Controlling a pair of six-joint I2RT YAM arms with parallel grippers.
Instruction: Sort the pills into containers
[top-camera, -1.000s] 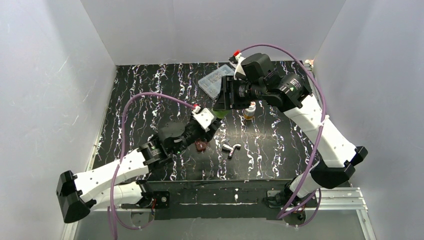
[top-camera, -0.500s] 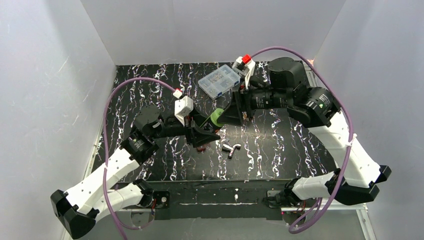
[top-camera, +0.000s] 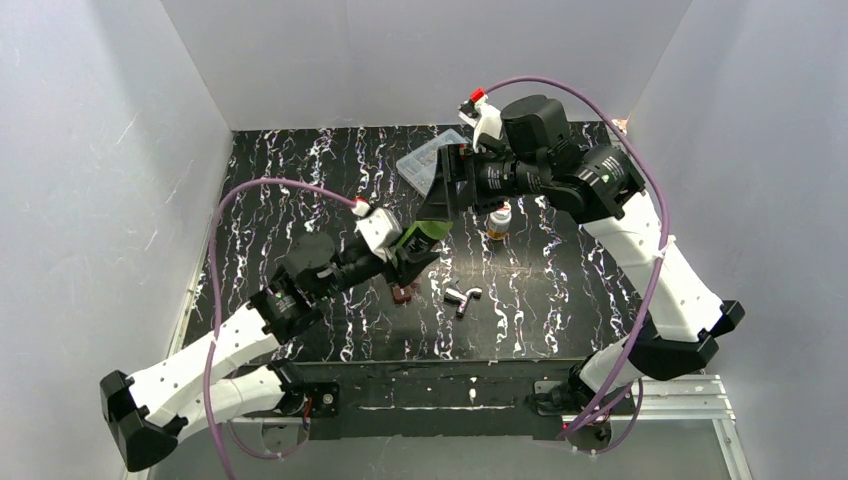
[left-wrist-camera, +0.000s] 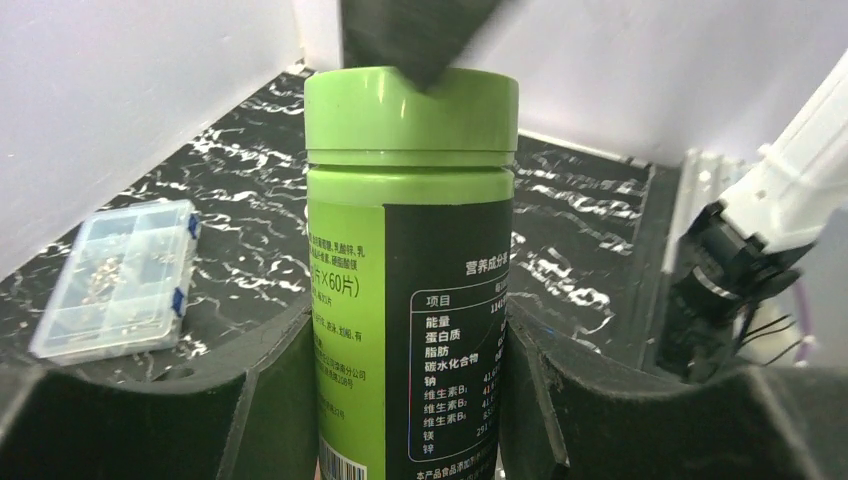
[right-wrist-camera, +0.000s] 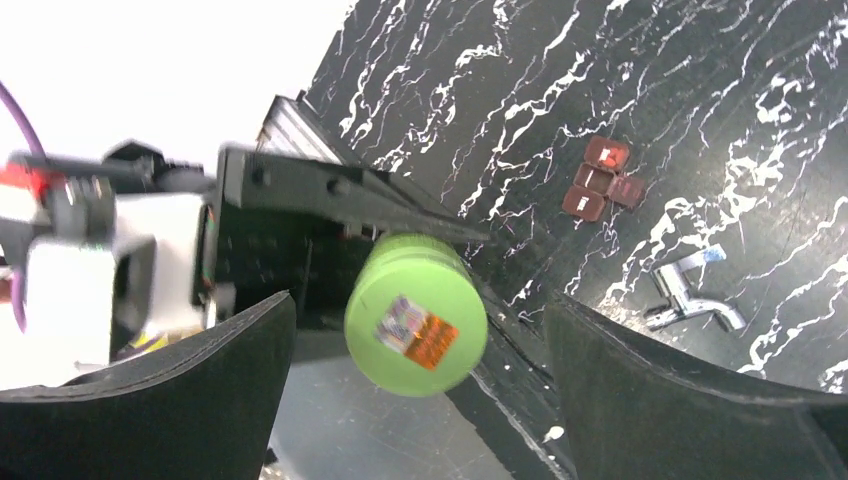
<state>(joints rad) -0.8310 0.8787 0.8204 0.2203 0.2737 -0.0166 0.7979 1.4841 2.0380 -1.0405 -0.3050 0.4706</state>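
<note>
My left gripper (top-camera: 412, 245) is shut on the dark bottle with the bright green cap (left-wrist-camera: 410, 280) and holds it above the table; its fingers press both sides of the label. My right gripper (top-camera: 440, 200) is open, with its fingers (right-wrist-camera: 690, 400) spread wide on either side of the green cap (right-wrist-camera: 415, 313) and not touching it. One right finger shows just above the cap in the left wrist view (left-wrist-camera: 420, 40). The amber bottle with the white cap (top-camera: 499, 220) stands upright on the table to the right of both grippers.
A clear compartment box (left-wrist-camera: 115, 275) lies at the back, partly hidden by my right gripper in the top view (top-camera: 420, 165). Small maroon pieces (top-camera: 403, 292) and silver-white pieces (top-camera: 462, 297) lie on the black marbled table (top-camera: 560, 300). White walls close three sides.
My right gripper swung up and left and now sits open over the green cap. My left arm shifted a little, still holding the bottle.
</note>
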